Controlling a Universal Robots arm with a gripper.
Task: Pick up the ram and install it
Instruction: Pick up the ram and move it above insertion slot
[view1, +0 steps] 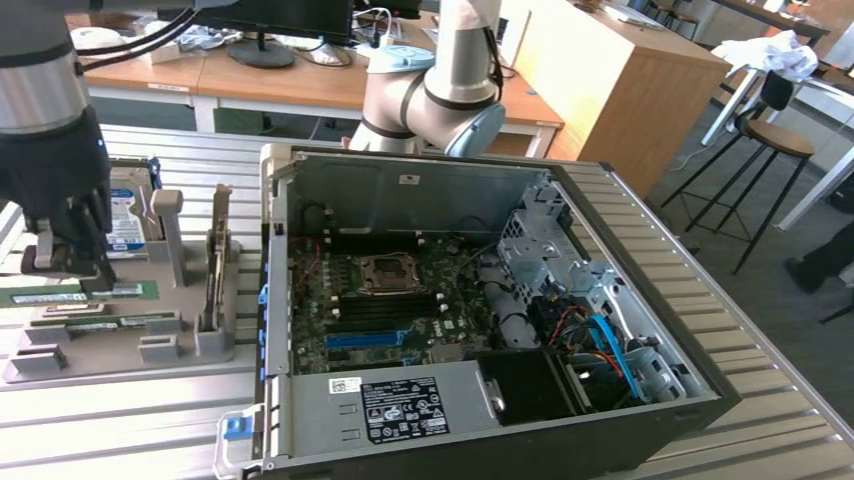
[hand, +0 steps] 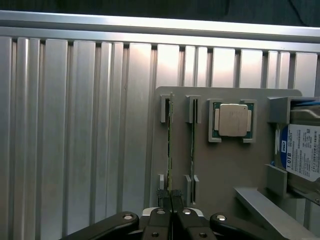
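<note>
Closest to me is the front of the open computer case (view1: 400, 185). Its power supply (view1: 387, 405) carries a black-and-white label, but the print is too fine to read. A blue latch (view1: 238, 426) sits at the case's lower left corner.

At the exterior view's left, a grey holder tray (view1: 120, 355) rests on the ribbed metal table (view1: 107, 430). The gripper (view1: 63, 270) is low over it. In the wrist view the gripper (hand: 171, 196) has its jaws drawn narrow, pinched on the upper edge of the ram (hand: 170, 140) near its middle. That ram is a thin green stick held on edge above the tray's slots. A second stick (hand: 193, 145) stands parallel just beside it in its own slots, clear of the fingers. Near those is a square processor chip (hand: 233, 120) in its pocket. Past that stands a hard drive (hand: 302, 150), whose label reads "1.0TB" next to a blue WD badge.

In the exterior view a taller card (view1: 218, 260) stands on edge at the tray's right side, between the gripper and the case wall. On the side of the ram away from the chip, the tray's edge is close, with open ribbed table alongside it. The motherboard (view1: 387, 310), with its blue slot (view1: 363, 338), lies flat in the case, well apart from the gripper.

Farther back are a second arm's base (view1: 447, 95), wooden desks (view1: 267, 80) and a stool (view1: 777, 140).
</note>
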